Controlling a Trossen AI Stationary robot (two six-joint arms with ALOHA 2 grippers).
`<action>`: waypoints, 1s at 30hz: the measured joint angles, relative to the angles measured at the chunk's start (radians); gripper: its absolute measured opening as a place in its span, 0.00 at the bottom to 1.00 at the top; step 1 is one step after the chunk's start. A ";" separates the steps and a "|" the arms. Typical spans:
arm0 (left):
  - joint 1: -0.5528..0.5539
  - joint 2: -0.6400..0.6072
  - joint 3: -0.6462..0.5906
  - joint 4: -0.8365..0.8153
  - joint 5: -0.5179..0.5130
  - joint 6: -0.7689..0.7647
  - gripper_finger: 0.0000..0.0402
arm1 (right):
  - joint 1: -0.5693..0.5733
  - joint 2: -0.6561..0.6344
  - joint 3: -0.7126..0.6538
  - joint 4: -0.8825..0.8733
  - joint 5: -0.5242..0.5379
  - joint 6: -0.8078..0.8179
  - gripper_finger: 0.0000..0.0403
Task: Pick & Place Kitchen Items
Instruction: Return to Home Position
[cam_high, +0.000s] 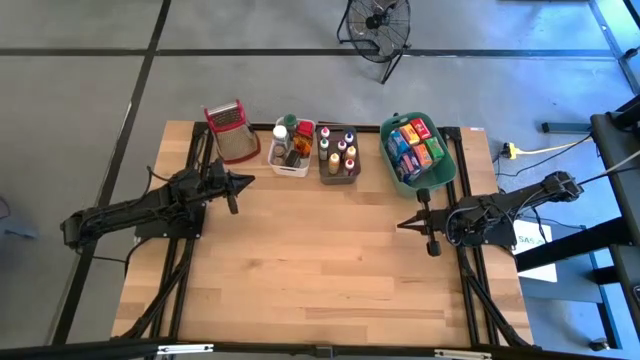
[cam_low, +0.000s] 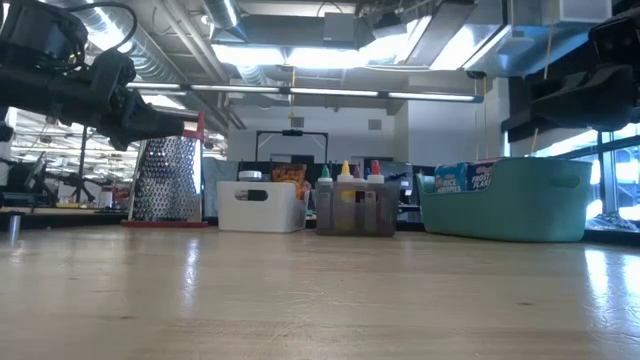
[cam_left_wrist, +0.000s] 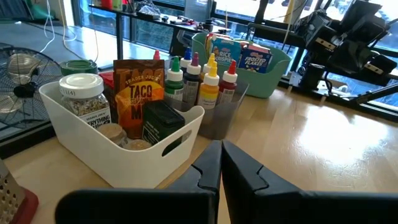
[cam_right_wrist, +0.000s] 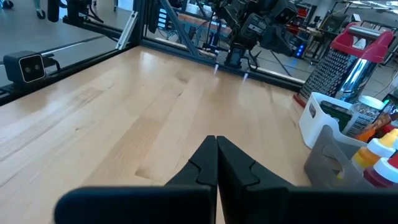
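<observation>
Bottles (cam_high: 337, 150), jars (cam_high: 283, 133) and boxes (cam_high: 415, 143) sit in bins (cam_high: 425, 182) along the far edge of the surface (cam_high: 320, 260), probably light, stiff and slick, best pinched mid-body, while left claw (cam_high: 248, 180) and right claw (cam_high: 402, 225) hang clenched, empty.
</observation>
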 joint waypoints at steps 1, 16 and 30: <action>0.000 0.000 0.000 0.000 0.000 0.000 0.02 | 0.000 0.000 0.000 0.000 0.000 0.000 0.00; 0.000 0.000 0.000 0.000 0.000 0.000 0.02 | -0.023 -0.078 0.000 0.000 -0.003 0.003 0.00; 0.000 0.000 0.000 0.000 0.000 0.001 0.02 | -0.091 -0.211 0.001 0.006 -0.002 0.002 0.00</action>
